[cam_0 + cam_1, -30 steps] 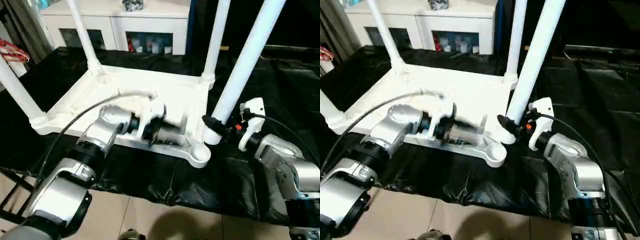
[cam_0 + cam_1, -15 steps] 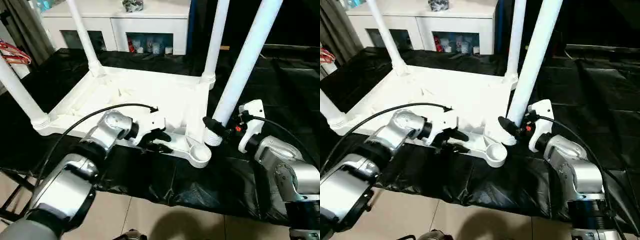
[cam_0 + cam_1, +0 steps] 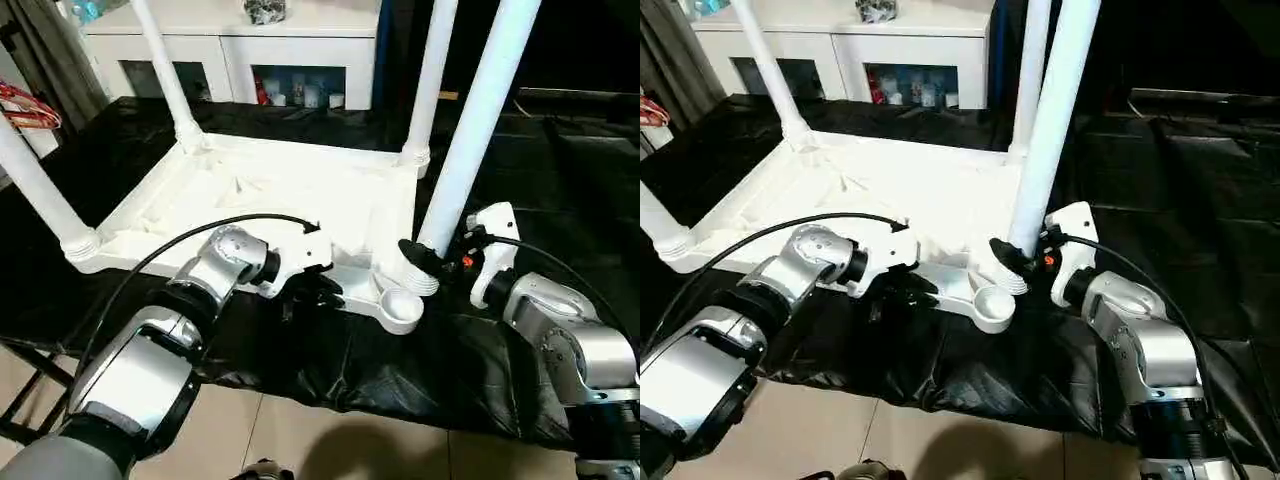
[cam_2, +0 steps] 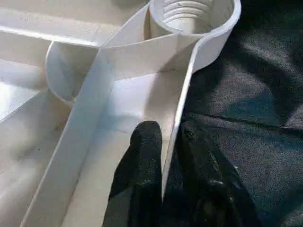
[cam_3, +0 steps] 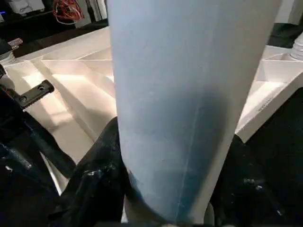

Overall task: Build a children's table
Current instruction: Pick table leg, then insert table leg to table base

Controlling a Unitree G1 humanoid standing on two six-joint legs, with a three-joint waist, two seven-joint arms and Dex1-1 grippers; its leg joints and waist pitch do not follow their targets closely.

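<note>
**A:** Where does the children's table [image 3: 270, 190] sit relative to your claws?

**B:** Upside down on the black sheet [image 3: 400, 370], ribbed underside up. Three legs already stand in their corner sockets. My left gripper [image 4: 168, 156] straddles the near rim of the top: one finger [image 4: 142, 161] inside the wall, the other outside, pinching that thin plastic edge between them. The empty socket [image 4: 189, 14] lies straight ahead of those fingertips, along the same rim.

**A:** And the fourth leg?

**B:** My right gripper [image 3: 425, 262] clasps the fourth leg [image 3: 475, 130] near its lower end, fingers closed around the tube. Its long axis runs nearly upright, leaning a little away from me at the top. Its foot hangs just beside the empty socket [image 3: 402, 305], on the far side of it and slightly toward my right.

**A:** So what does the next move turn on?

**B:** I judge it comes down to bringing the leg's foot back over that socket and squaring the tube to it. The right arm has to do that; the left only steadies the top.
</note>
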